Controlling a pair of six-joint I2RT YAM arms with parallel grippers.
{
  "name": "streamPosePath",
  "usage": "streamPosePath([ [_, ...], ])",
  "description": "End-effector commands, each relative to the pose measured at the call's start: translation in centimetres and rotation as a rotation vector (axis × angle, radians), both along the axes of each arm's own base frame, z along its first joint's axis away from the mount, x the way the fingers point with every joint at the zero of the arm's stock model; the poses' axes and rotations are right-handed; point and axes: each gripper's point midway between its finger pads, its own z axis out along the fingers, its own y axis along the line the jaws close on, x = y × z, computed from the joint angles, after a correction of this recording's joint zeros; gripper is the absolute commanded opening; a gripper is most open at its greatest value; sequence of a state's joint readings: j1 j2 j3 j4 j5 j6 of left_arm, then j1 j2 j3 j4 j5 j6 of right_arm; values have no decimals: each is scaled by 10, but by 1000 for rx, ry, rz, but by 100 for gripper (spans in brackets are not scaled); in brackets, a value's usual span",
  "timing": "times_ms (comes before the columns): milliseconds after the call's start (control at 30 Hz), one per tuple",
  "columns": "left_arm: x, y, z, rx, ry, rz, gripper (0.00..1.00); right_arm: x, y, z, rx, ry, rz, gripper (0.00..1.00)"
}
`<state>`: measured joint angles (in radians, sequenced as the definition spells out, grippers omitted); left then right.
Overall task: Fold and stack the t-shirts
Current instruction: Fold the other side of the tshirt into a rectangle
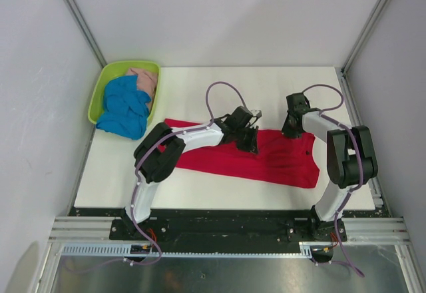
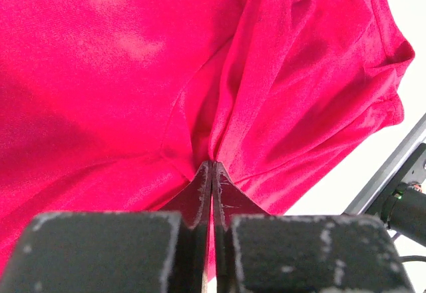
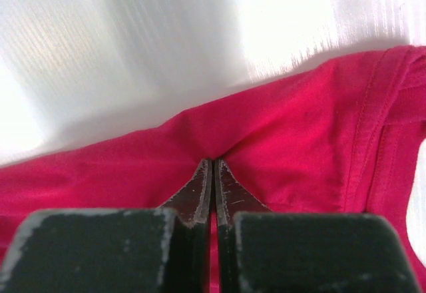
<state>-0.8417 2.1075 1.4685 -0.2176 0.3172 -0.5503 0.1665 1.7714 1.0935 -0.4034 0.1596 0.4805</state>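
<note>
The red t-shirt [image 1: 266, 160] lies spread across the middle of the white table. My left gripper [image 1: 247, 135] is shut on a pinch of its cloth near the shirt's middle; the left wrist view shows red cloth [image 2: 133, 73] bunched between the closed fingers [image 2: 200, 193]. My right gripper [image 1: 293, 128] is shut on the shirt's far right edge; the right wrist view shows the red cloth [image 3: 286, 140] gathered at the fingertips [image 3: 227, 190], beside a hemmed edge. The blue t-shirt [image 1: 124, 110] and the pale pink t-shirt [image 1: 145, 80] lie crumpled in the basket.
The lime-green plastic basket [image 1: 101, 93] stands at the table's far left corner. Grey walls and metal frame posts [image 1: 363, 36] close in the table [image 1: 266, 83] on three sides. A metal rail runs along the near edge.
</note>
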Motion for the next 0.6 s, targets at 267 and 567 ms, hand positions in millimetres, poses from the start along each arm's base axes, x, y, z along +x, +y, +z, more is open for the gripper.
streamPosePath([
  [267,13,0,59,-71,-114,23,0,-28,-7,60,-9,-91,-11,0],
  [567,17,14,65,-49,-131,17,0,-64,-3,66,17,-78,-5,0],
])
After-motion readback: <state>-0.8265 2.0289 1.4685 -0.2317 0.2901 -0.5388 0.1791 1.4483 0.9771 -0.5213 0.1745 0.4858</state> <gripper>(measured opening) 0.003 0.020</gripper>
